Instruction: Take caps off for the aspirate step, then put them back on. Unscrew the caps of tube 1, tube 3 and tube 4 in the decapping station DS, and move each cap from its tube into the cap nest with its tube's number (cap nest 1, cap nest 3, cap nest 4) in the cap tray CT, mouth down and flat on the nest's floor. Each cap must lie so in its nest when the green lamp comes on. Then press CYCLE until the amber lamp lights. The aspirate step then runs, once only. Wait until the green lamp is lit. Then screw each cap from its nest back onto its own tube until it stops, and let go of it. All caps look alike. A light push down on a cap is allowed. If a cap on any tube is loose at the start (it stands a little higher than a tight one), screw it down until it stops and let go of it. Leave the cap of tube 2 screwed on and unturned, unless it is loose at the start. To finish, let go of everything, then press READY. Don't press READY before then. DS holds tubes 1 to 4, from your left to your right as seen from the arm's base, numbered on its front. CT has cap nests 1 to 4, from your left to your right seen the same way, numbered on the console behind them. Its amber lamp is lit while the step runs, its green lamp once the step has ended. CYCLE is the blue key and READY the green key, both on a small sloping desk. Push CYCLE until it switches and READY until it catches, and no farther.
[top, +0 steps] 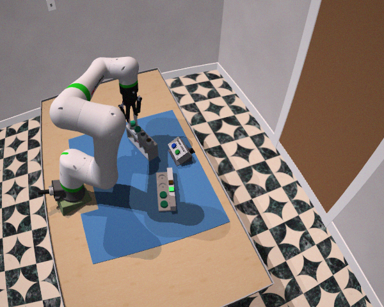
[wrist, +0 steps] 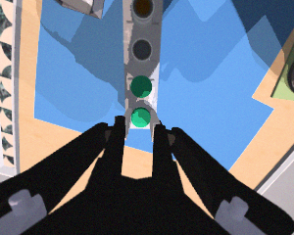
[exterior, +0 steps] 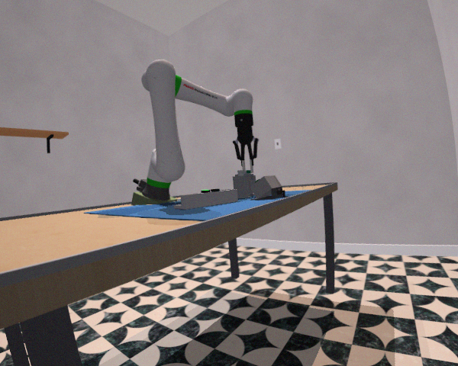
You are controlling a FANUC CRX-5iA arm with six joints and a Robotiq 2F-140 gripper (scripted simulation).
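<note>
The grey decapping station [top: 141, 137] stands on the blue mat. My gripper [top: 132, 121] points straight down over its far end and is shut on the green cap of tube 1 [wrist: 140, 117], which sits on top of its tube. In the wrist view the fingertips flank that cap. Tube 2 next to it carries its green cap [wrist: 141, 86]. Tube 3 [wrist: 142, 49] and tube 4 [wrist: 143, 7] are open. The cap tray [top: 166, 190] holds two green caps, in nest 3 [top: 163, 195] and nest 4 [top: 164, 203]. Its green lamp [top: 171, 188] is lit.
The small sloping desk [top: 180, 151] with the blue CYCLE key [top: 174, 144] and green READY key [top: 176, 151] stands right of the station. The arm's base [top: 70, 194] is at the table's left edge. In the side view the gripper [exterior: 246, 169] reaches the station's top.
</note>
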